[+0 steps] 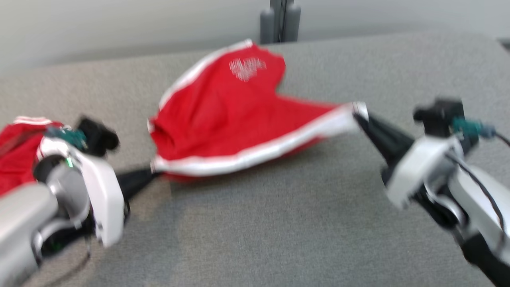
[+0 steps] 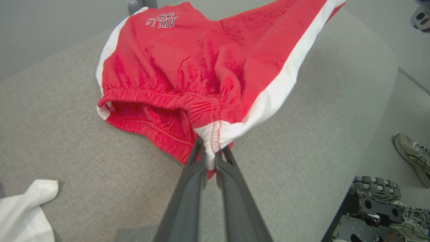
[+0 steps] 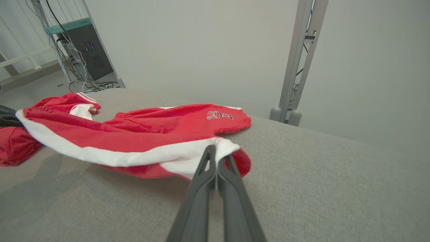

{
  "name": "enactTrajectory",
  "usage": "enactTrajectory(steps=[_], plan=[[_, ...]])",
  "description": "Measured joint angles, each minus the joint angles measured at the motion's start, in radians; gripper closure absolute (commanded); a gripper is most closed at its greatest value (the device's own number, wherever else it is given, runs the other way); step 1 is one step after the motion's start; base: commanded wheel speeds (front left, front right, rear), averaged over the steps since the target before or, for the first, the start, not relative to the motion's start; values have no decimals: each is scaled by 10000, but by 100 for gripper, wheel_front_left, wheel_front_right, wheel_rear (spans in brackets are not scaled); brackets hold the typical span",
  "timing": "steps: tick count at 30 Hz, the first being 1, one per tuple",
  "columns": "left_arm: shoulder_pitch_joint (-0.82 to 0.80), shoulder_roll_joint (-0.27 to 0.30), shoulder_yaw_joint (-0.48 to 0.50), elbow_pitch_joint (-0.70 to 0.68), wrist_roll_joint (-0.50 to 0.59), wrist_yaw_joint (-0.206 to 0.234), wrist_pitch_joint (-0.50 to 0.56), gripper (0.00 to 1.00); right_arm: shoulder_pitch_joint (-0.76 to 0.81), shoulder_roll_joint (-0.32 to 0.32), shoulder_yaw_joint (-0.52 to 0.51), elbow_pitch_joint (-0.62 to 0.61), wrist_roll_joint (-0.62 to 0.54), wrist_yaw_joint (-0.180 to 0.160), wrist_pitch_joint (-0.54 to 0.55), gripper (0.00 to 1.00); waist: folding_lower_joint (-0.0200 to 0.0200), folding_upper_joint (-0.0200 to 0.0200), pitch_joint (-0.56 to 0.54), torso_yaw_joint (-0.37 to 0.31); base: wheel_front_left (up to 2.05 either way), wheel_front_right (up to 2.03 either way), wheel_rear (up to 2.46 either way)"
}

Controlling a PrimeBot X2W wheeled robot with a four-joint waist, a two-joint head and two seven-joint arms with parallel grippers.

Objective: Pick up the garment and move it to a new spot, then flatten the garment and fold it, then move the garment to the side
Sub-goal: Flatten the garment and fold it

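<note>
Both arms wear glossy white shells [image 1: 104,191] over silver-grey rounded joints [image 1: 71,189]. The left pincer [image 1: 150,172] and right pincer [image 1: 357,116] taper into long dark grey fingers [image 2: 183,201]. Black wrist blocks [image 1: 97,137] carry teal connectors [image 1: 468,126]; a black cable [image 1: 478,184] trails along the right forearm [image 1: 484,207].

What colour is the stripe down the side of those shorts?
White stripe on red shorts; clearest in the left wrist view.
</note>
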Motion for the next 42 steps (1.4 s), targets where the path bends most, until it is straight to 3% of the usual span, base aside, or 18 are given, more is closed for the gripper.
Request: enactTrajectory(steps=[5,9,15,20,24,32,42], plan=[[1365,441,-25,-1536,-596,393,1636,100,2293,-1358,-499,-1858,767,0,1693,100,0,0,-854,48,0,0,0],[2005,872,-2,-2729,-918,669,2631,100,3556,-1814,-1409,-3072,871,0,3024,100,0,0,-1332,56,0,0,0],[2567,1103,10,-3749,-1496,1170,2940,100,5008,-1490,-2736,-4596,541,0,4675,100,0,0,-1594,73,0,0,0],[2521,999,211,-3262,-2332,1072,3340,100,5122,-765,-3267,-5003,355,0,5804,100,0,0,-1396,221,0,0,0],[1980,788,510,-2190,-3164,813,4094,100,4336,-347,-3455,-4761,351,0,6380,100,0,0,-1098,387,0,0,0],[821,136,700,-585,-3868,462,5703,100,2011,477,-3120,-2892,426,-2,7055,100,0,0,-401,663,0,0,0],[-183,-558,940,385,-4207,203,6677,100,-868,1003,-2520,-92,397,-2,6424,100,0,0,360,1144,0,0,0]])
